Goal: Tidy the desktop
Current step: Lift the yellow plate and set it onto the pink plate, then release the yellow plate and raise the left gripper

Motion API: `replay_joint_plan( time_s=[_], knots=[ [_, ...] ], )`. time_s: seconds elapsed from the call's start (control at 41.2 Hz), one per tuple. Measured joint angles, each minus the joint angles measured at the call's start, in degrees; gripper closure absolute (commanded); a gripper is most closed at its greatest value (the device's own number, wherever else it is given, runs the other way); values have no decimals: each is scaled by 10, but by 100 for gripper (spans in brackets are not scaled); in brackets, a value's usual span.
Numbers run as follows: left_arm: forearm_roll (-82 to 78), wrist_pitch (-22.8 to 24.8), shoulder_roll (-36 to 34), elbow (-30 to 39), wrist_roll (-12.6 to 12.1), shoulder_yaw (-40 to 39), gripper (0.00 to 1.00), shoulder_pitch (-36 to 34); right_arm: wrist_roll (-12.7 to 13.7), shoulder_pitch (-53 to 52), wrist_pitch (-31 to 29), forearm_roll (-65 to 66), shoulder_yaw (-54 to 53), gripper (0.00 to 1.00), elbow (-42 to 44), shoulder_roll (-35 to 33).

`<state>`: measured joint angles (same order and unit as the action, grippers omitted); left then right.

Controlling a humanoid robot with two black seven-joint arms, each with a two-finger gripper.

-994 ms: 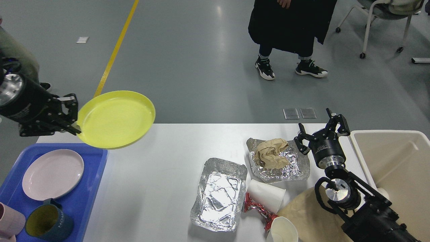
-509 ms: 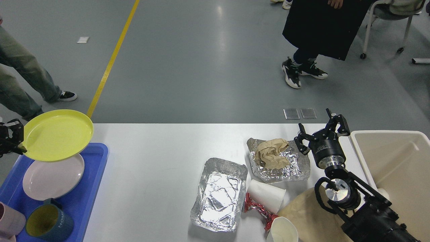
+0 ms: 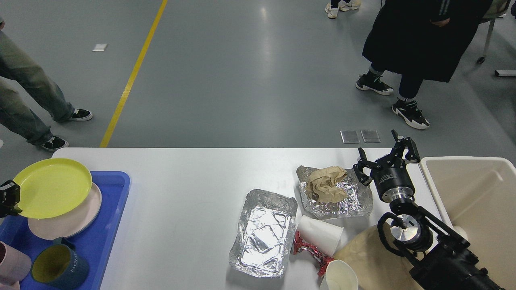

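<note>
The white desktop [image 3: 185, 189] fills the lower half of the head view. My left gripper [image 3: 10, 199] is at the far left edge, shut on the rim of a yellow plate [image 3: 52, 187], holding it just over a pink plate [image 3: 76, 221] in the blue tray [image 3: 107, 241]. My right gripper [image 3: 385, 157] is open and empty, raised over the right side of the desktop, beside a crumpled foil sheet [image 3: 346, 199] with a brown paper wad [image 3: 324, 183] on it.
An empty foil tray [image 3: 264, 233], two white paper cups [image 3: 320, 235] [image 3: 340, 276], a red wrapper [image 3: 308, 249] and a tan paper bag [image 3: 367, 257] lie at the front right. A beige bin [image 3: 475, 201] stands at the right. A dark mug [image 3: 58, 268] and pink cup [image 3: 12, 264] sit in the tray. People stand beyond.
My left gripper has carried the yellow plate left and down, from above the desktop's back left to just over the pink plate in the tray. The right arm has not moved.
</note>
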<state>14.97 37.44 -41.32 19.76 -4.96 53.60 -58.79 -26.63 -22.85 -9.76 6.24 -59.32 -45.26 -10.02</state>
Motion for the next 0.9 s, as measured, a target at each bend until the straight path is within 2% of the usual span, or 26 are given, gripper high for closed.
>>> replay_joint_plan(
  time_s=[0.17, 0.509, 0.655, 0.728, 0.897],
  knots=[
    [-1, -17, 21, -22, -3, -14, 100, 36, 0, 0, 0, 0, 0, 0, 0, 0],
    [-8, -16, 39, -24, -5, -16, 100, 45, 0, 0, 0, 0, 0, 0, 0, 0],
    [-8, -20, 39, -24, -5, -16, 84, 46, 0, 0, 0, 0, 0, 0, 0, 0],
    [-8, -23, 40, -23, -6, -16, 70, 47, 0, 0, 0, 0, 0, 0, 0, 0],
    [-9, -25, 43, -21, -6, -15, 46, 49, 0, 0, 0, 0, 0, 0, 0, 0]
  ],
)
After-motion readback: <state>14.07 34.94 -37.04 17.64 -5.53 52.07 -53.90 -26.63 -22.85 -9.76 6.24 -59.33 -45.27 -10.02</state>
